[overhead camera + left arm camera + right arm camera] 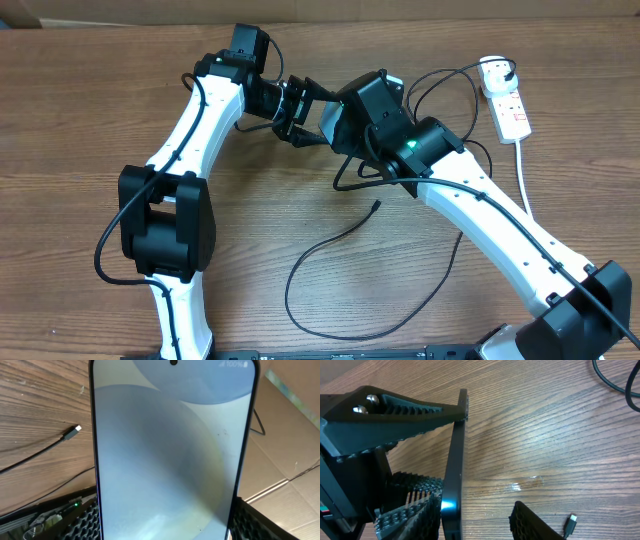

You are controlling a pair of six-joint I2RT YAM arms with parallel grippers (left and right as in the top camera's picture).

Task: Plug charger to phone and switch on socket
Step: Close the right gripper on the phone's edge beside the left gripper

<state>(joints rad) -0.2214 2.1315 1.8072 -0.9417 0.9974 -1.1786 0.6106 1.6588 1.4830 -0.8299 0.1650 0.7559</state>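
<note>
- Left tool (167,522) pinches the phone (170,445) by its long edges, the lit screen filling the left wrist view.
- Right tool (472,520) stands spread, the phone edge-on between its fingers. The lower-right finger (535,521) is clear of it.
- The charger (340,232) loops over the tabletop (90,100) at lower centre overhead, its plug tip (377,205) lying free.
- The socket (508,100) lies at upper right.

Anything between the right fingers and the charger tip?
Nothing visible. The charger tip lies on the table just outside one of the right fingers; the phone stands between the fingers, not toward the tip.
</note>
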